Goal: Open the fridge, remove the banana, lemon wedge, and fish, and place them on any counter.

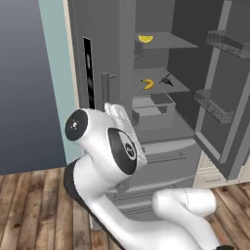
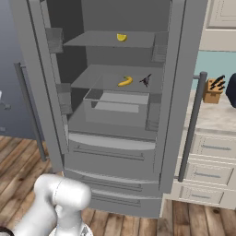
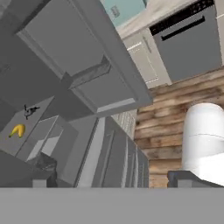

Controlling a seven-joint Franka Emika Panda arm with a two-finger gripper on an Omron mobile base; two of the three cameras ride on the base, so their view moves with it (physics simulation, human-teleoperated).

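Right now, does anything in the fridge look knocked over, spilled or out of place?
Nothing stands out. The fridge has both doors open; the lemon wedge sits on the upper shelf, the banana and fish lie side by side on the shelf below. No spills.

It was a home kitchen — an open grey fridge (image 2: 115,138), cream drawers under a marbled counter (image 2: 209,120), a knife block (image 2: 213,91), teal backsplash (image 2: 216,62) and wood-plank floor (image 1: 29,210).

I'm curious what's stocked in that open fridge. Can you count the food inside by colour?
Yellow: 2, the lemon wedge on the top shelf and the banana on the shelf below.
Dark grey: 1, the fish beside the banana.
Total: 3
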